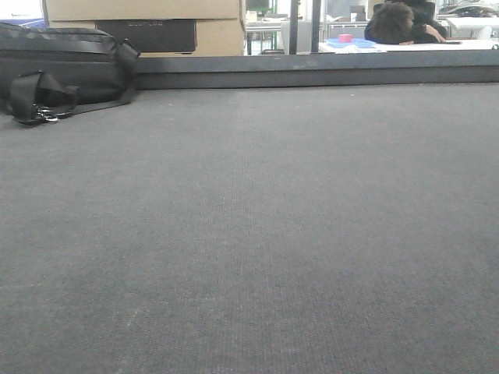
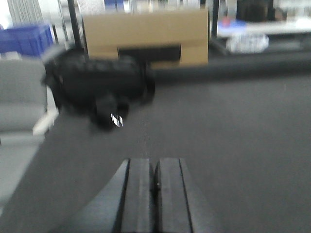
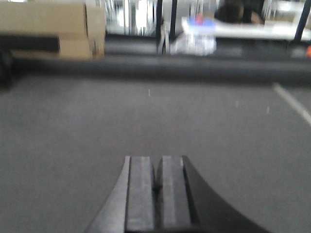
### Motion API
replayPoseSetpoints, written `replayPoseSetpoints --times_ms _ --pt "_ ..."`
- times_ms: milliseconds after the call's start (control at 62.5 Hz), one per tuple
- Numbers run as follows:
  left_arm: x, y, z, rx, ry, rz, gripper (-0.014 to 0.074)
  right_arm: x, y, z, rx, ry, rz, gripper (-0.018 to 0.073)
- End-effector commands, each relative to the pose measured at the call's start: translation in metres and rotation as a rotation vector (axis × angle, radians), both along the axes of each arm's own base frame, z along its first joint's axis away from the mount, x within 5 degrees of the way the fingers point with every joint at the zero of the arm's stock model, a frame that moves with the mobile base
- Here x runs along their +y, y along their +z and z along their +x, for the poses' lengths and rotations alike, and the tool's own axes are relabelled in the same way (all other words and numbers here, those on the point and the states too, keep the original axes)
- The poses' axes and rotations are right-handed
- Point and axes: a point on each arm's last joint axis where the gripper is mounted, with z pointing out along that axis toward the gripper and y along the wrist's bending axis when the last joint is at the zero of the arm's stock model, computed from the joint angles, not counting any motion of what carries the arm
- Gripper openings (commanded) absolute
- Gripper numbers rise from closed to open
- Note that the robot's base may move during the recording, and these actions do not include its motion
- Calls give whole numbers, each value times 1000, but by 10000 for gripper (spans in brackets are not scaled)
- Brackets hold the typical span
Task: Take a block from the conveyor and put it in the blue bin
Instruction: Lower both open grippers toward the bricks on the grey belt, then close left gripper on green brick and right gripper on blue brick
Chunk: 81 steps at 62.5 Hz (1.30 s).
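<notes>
The conveyor (image 1: 257, 234) is a wide dark grey woven belt filling the front view, with a dark raised rail (image 1: 312, 74) along its far edge. No block lies on the belt in any view. My left gripper (image 2: 155, 162) is shut and empty, low over the belt (image 2: 233, 145). My right gripper (image 3: 158, 160) is shut and empty over the belt (image 3: 73, 136). Both wrist views are blurred. A blue bin (image 2: 26, 40) stands at the far left in the left wrist view. Neither gripper shows in the front view.
A black bag (image 1: 58, 66) with a strap lies on the belt's far left; it also shows in the left wrist view (image 2: 97, 85). A cardboard box (image 1: 156, 23) stands behind it. A person (image 1: 401, 23) leans on a far table beside a blue tray and pink object (image 1: 345, 38).
</notes>
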Motion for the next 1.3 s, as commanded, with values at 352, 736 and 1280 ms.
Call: replayPoseSetpoints --times_ms 352,736,1280 --pt "-5 -1 102 615 28 -163 -111 15 -31 107 754 6 -84 -162" --pt "-8 -20 132 714 23 -195 -111 21 -85 154 1089 4 -126 -161" --pt "-8 -21 135 712 24 -196 -111 32 -128 191 1185 34 -99 391"
